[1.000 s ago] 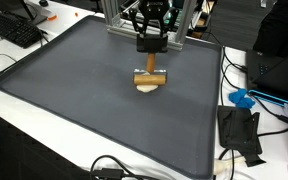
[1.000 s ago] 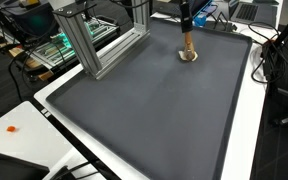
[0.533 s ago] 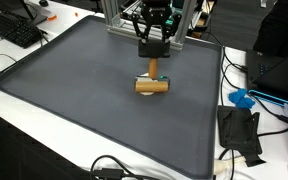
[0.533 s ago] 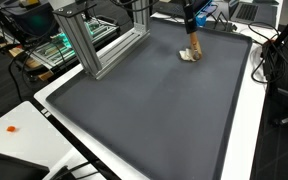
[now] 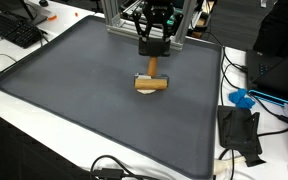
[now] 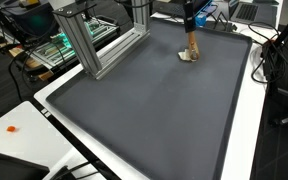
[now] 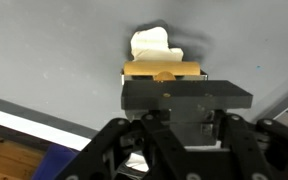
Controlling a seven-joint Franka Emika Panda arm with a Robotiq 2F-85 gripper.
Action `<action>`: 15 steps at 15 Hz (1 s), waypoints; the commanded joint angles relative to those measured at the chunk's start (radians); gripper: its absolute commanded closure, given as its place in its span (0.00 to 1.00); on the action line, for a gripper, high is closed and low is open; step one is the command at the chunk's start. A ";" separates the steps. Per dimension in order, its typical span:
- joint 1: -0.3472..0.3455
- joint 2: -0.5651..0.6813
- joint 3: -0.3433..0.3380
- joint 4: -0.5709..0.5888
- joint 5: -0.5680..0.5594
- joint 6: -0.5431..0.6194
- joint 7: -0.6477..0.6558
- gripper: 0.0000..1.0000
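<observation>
My gripper (image 5: 152, 50) is shut on the upright handle of a small wooden dough roller. The roller's round head lies crosswise, low over the dark grey mat (image 5: 74, 90), with a cream-white lump (image 5: 147, 91) under it. In the other exterior view the gripper (image 6: 189, 27) holds the roller (image 6: 191, 48) near the mat's far edge, with the handle slightly tilted. In the wrist view the tan head (image 7: 162, 70) and the white lump (image 7: 154, 45) show just beyond the black gripper (image 7: 184, 100). The fingertips themselves are hidden.
An aluminium frame (image 6: 94, 40) stands at the back of the mat, close behind the gripper (image 5: 119, 15). A keyboard (image 5: 19, 30) lies off the mat. A blue item (image 5: 242, 98), a black item (image 5: 239, 130) and cables lie on the white table beside it.
The gripper has come a little nearer with the roller. The head has shifted slightly sideways and the handle now leans a bit.
</observation>
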 commanded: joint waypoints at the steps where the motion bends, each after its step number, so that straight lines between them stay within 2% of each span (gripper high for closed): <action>1: 0.004 0.013 -0.024 -0.036 -0.047 -0.091 0.027 0.77; 15: -0.004 -0.024 -0.040 -0.061 -0.067 -0.192 0.015 0.77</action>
